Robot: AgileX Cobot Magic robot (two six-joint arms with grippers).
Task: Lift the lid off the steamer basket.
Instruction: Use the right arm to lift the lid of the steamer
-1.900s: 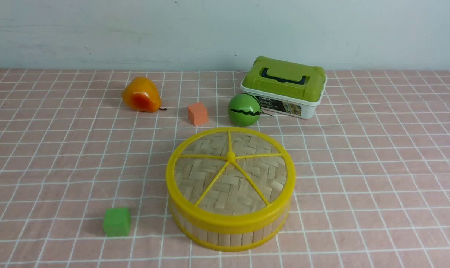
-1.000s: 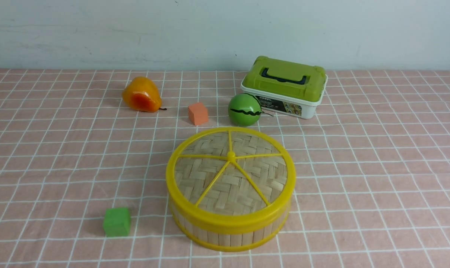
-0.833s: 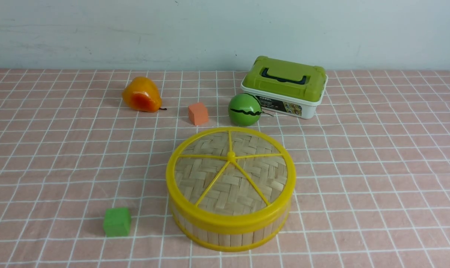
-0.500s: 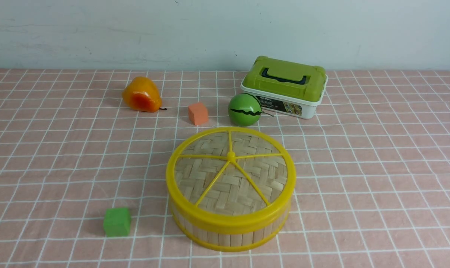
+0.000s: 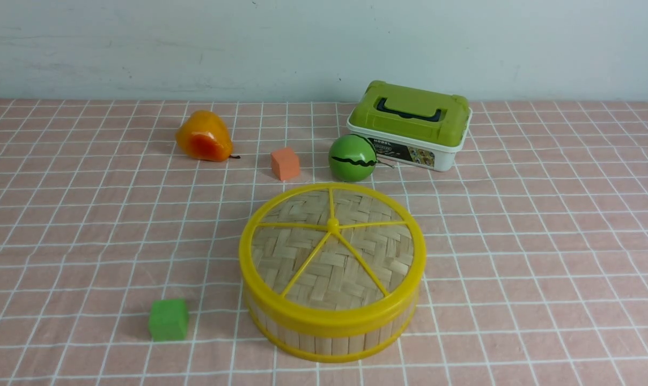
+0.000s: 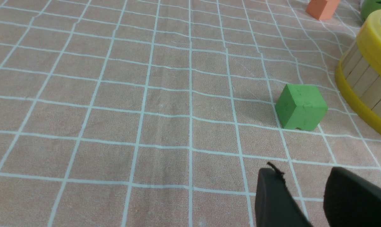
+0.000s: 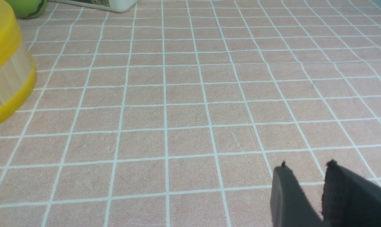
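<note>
Pink cloth [image 5: 544, 214] with a pale grid covered the table, a bare whitish wall [image 5: 281, 48] behind it. Farthest left, the left gripper [image 6: 304, 179] stood open with nothing between its fingers. The green cube [image 5: 169, 320] sat near it, on the left side of the steamer basket [image 5: 332, 343] — an arm sweeping in low from that side could have clipped it and pushed it against the slats. Further back, the orange pear-like fruit [image 5: 204, 136] looked far enough off to be safe. The small orange block [image 5: 285, 164] stood behind the basket, a likely thing to be knocked if the lid was carried back low. At the middle the lid [image 5: 332, 257] lay flat on the basket, its thick rim seated all round. A grip taken too deep could have caught the basket wall as well and raised both together; one on the rim alone might have tipped the lid or slid off the smooth plastic. The centre knob [image 5: 332, 225] looked small, so a pinch slightly off centre could have slipped. Just behind, the green round fruit [image 5: 352, 157] might have rolled if bumped, perhaps into the green-topped box [image 5: 410, 126]. Farthest right, the right gripper [image 7: 304, 173] was parted too, empty and away from the basket.
</note>
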